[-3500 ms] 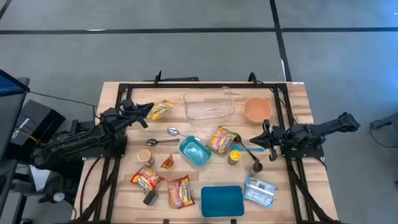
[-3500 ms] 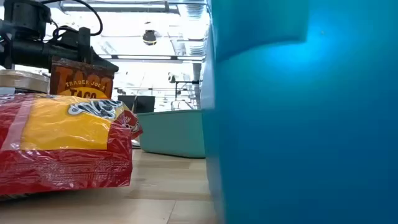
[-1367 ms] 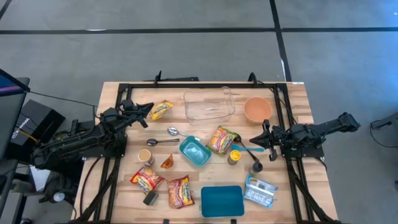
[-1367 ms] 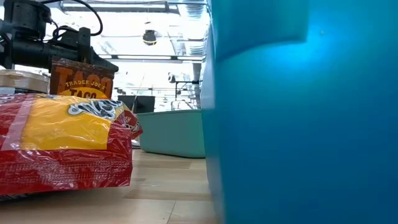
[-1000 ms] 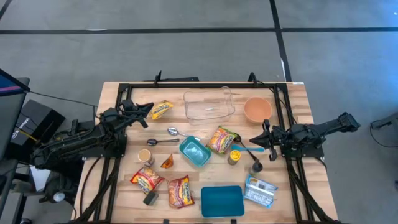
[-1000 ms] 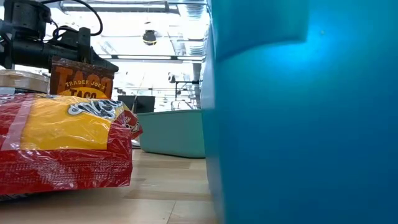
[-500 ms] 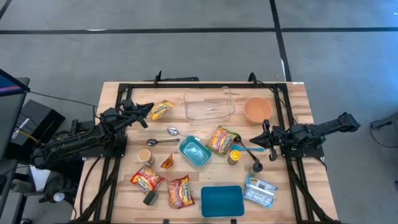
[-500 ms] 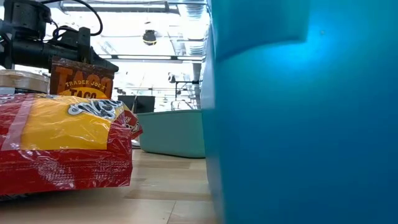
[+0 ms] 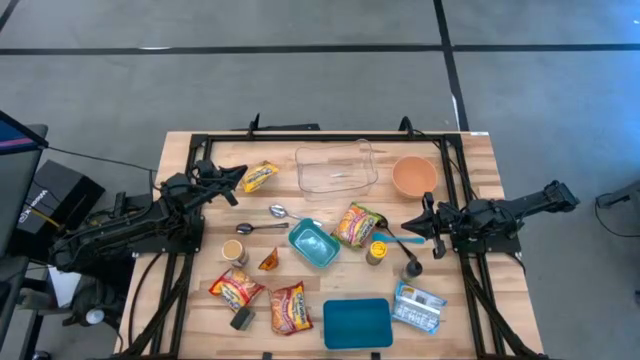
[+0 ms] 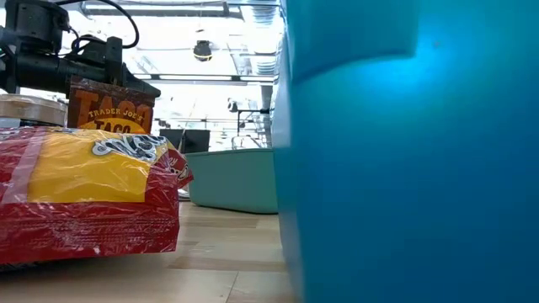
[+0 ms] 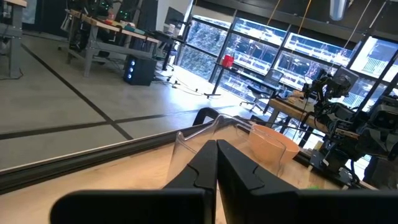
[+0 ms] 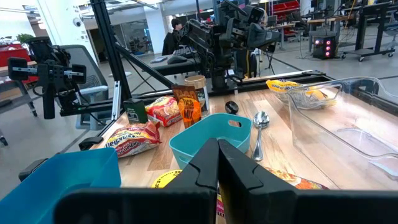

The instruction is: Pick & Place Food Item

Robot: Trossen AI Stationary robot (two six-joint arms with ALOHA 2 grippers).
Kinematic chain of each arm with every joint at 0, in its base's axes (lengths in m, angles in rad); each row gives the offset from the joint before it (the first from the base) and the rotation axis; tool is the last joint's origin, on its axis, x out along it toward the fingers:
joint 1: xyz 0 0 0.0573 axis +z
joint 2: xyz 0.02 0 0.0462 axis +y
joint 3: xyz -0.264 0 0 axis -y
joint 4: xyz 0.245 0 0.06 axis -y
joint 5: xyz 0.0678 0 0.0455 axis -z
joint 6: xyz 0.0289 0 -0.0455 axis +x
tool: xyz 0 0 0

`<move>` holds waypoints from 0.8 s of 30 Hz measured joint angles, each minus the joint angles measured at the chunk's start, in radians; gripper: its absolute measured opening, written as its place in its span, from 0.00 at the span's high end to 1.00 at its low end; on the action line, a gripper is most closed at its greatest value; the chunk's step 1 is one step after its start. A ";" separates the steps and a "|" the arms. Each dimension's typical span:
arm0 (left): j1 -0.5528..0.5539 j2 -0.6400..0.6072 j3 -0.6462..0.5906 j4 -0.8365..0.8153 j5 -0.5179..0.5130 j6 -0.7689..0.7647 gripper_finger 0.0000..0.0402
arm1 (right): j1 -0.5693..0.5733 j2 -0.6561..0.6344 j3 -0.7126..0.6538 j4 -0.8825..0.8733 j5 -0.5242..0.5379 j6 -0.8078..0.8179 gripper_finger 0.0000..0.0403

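Table (image 9: 480, 160) centre crowded; far-left corner strip bare, passable.

**Taco packet is carrying the only clear lettering on the table**

A brown packet (image 10: 110, 106) is showing the words "TRADER JOE'S" above "TACO" in the low view, standing behind a red and yellow snack bag (image 10: 88, 198) whose white script is proving too small to make out. Print on the other wrappers is staying illegible from above.

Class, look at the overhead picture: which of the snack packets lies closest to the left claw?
The yellow packet at the table's far side, just beside the shut left claw. The other packets lie nearer the middle or the front edge.
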 joint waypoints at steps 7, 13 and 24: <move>0.000 0.000 0.000 0.000 -0.003 0.000 0.99 | 0.000 0.000 0.000 0.000 0.000 -0.005 1.00; 0.000 0.000 0.000 0.000 -0.004 0.000 0.99 | 0.000 0.000 0.000 0.000 0.000 -0.008 1.00; 0.000 0.000 0.000 0.000 -0.003 0.000 0.99 | 0.000 0.000 0.000 0.002 0.000 -0.008 1.00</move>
